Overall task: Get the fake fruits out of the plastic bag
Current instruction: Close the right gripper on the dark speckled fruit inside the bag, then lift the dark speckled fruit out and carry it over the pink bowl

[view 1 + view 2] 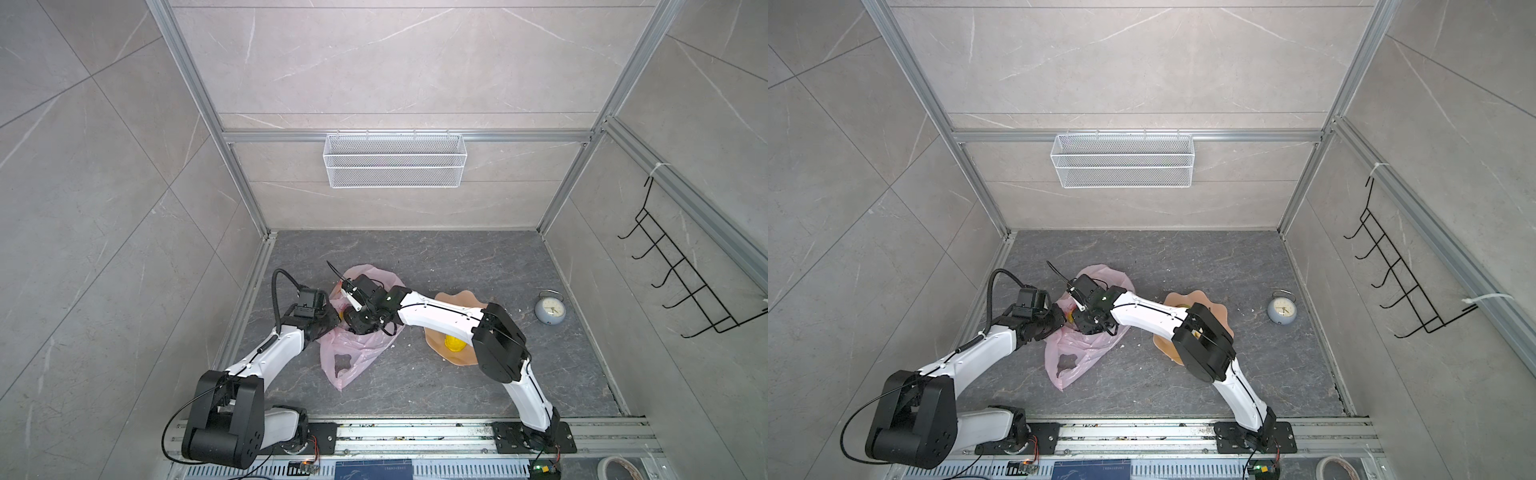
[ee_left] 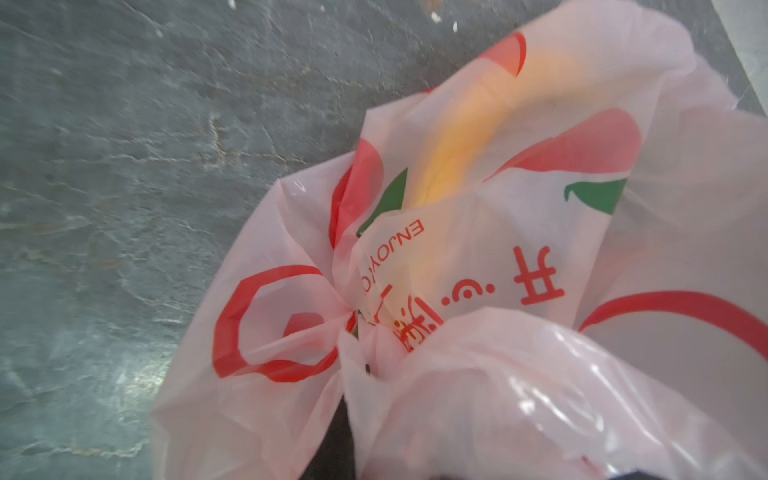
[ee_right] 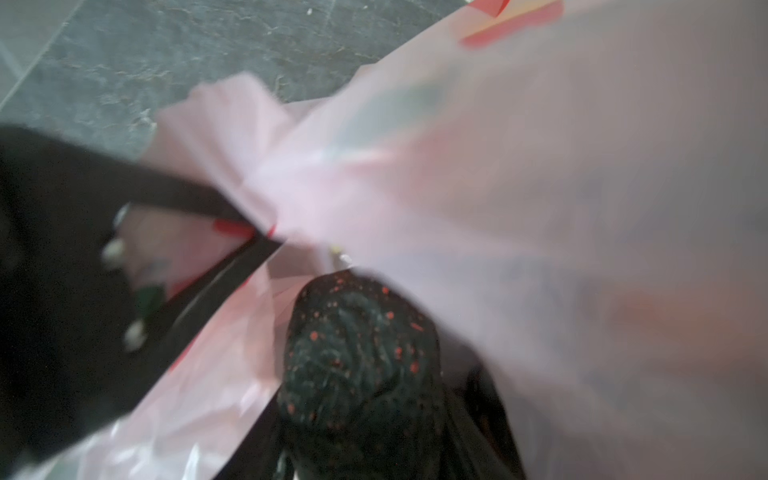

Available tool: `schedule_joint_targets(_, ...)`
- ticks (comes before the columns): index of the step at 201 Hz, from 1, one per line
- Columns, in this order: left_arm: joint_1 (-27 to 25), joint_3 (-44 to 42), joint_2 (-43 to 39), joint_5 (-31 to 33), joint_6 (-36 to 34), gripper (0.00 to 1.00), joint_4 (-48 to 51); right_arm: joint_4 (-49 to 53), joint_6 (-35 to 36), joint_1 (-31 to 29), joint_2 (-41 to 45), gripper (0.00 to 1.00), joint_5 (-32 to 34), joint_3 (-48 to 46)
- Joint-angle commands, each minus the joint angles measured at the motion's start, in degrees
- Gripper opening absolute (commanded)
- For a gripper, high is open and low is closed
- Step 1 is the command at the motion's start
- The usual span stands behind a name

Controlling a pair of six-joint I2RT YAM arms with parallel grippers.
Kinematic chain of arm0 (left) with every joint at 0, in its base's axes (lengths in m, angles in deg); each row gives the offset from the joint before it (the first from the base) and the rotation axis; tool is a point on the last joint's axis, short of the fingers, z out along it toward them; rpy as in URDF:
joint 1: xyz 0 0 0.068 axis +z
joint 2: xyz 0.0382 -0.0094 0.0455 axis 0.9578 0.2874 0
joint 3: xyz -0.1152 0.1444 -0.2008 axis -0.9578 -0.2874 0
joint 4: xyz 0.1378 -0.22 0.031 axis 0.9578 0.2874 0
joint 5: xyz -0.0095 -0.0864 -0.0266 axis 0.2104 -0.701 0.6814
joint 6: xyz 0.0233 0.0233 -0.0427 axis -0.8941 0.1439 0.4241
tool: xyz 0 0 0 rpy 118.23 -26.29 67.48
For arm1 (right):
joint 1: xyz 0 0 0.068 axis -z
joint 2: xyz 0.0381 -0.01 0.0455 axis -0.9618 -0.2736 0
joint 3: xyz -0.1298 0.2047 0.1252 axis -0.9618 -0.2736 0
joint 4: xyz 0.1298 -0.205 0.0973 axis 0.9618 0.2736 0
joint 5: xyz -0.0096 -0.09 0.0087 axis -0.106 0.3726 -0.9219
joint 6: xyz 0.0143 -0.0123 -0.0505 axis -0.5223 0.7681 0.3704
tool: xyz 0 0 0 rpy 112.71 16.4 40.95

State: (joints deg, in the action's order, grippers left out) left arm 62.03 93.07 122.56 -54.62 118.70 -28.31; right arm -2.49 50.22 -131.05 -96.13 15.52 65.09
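Two grippers meet over the dark table [image 1: 457,257], at the plastic bag [image 1: 359,353] lying crumpled beside the peach plate [image 1: 455,297]. The left gripper [image 1: 333,322] pinches the bag's rim, seemingly to hold the mouth open for the right gripper [image 1: 360,326] reaching inside. Whether the right gripper's fingers are spread or clamped cannot be told, since film hides them. A banana [image 2: 457,133] shows through the film and a lemon [image 1: 454,343] lies on the plate

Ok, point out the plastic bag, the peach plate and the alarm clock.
plastic bag [image 1: 365,345]: in a top view, on the flat pink sheet above its handle loop.
peach plate [image 1: 455,357]: in a top view, on the bare near rim.
alarm clock [image 1: 549,311]: in a top view, on its dial.
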Motion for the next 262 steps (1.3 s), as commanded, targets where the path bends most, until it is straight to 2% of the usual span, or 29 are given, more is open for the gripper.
schedule_joint_targets(1, -0.14, 1.69, -2.66, 2.86, 1.72, 0.17, 0.80, -1.17, -1.86, -0.64, 5.89, 0.44, -1.04, -4.50)
schedule_joint_targets(75, -2.22, 3.47, -1.69, 4.40, 0.94, 0.17, 2.10, -3.58, -5.05, -2.86, 23.21, 0.44, -1.97, -21.78)
schedule_joint_targets(127, -2.62, 3.00, -1.50, 4.89, 0.99, 0.17, 1.85, 3.80, -7.97, -2.33, 37.19, 0.46, 4.16, -29.84)
schedule_joint_targets(165, -2.66, 2.38, -1.28, 4.89, 1.08, 0.17, 1.35, 9.31, -10.00, 1.14, 44.32, 0.47, 6.77, -35.10)
schedule_joint_targets(192, -2.74, 1.99, -1.59, 4.52, 1.12, 0.17, 1.06, 11.10, -12.01, 6.00, 46.37, 0.47, 8.04, -38.36)
schedule_joint_targets(214, -2.87, 1.91, -1.86, 4.47, 1.12, 0.17, 1.06, 11.51, -14.78, 9.96, 44.20, 0.46, 9.18, -38.78)
schedule_joint_targets(262, -2.80, 2.00, -2.13, 4.36, 0.45, 0.17, 1.38, 11.89, -17.71, 11.47, 36.47, 0.46, 11.52, -35.09)
